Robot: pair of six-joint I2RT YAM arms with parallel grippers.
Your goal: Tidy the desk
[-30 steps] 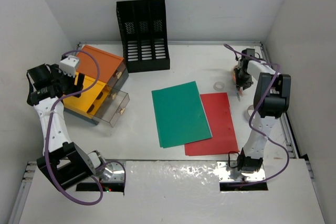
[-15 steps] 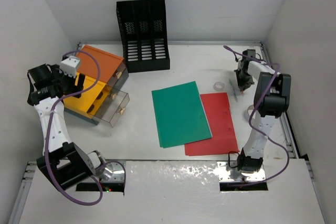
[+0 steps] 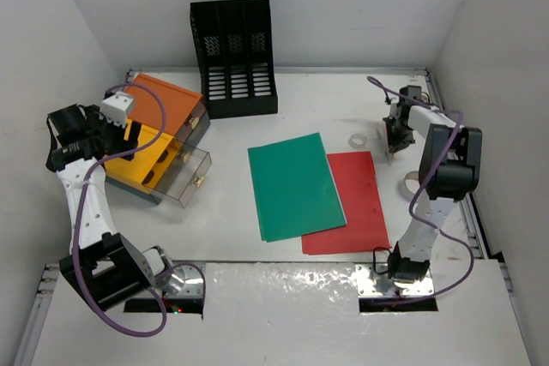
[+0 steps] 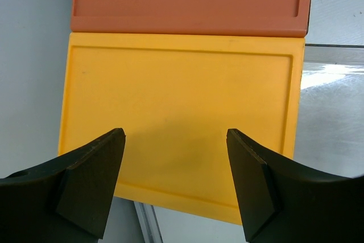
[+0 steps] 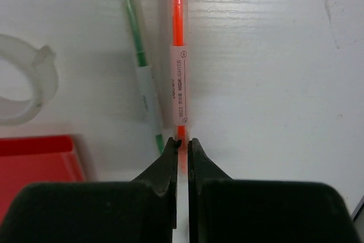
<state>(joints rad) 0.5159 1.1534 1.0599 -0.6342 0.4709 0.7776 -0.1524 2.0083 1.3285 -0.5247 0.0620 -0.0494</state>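
On the white desk (image 3: 300, 100), an orange highlighter (image 5: 178, 72) lies beside a thin green pen (image 5: 142, 78). My right gripper (image 5: 182, 143) is down at the desk's right side (image 3: 395, 136), its jaws shut on the highlighter's near end. My left gripper (image 4: 174, 135) hangs open over the yellow top of the orange-and-yellow drawer box (image 4: 182, 106), with nothing between its fingers. In the top view, the left gripper (image 3: 123, 130) is at the far left above the drawer box (image 3: 163, 117).
A clear tape roll (image 5: 23, 86) lies left of the pens (image 3: 357, 140). A green folder (image 3: 294, 184) overlaps a red folder (image 3: 356, 212) mid-desk. A black mesh file rack (image 3: 233, 57) stands at the back. A clear drawer (image 3: 184, 179) is pulled out of the box.
My right gripper has closed its jaws onto the orange highlighter and shifted slightly. The left arm has stayed where it was.
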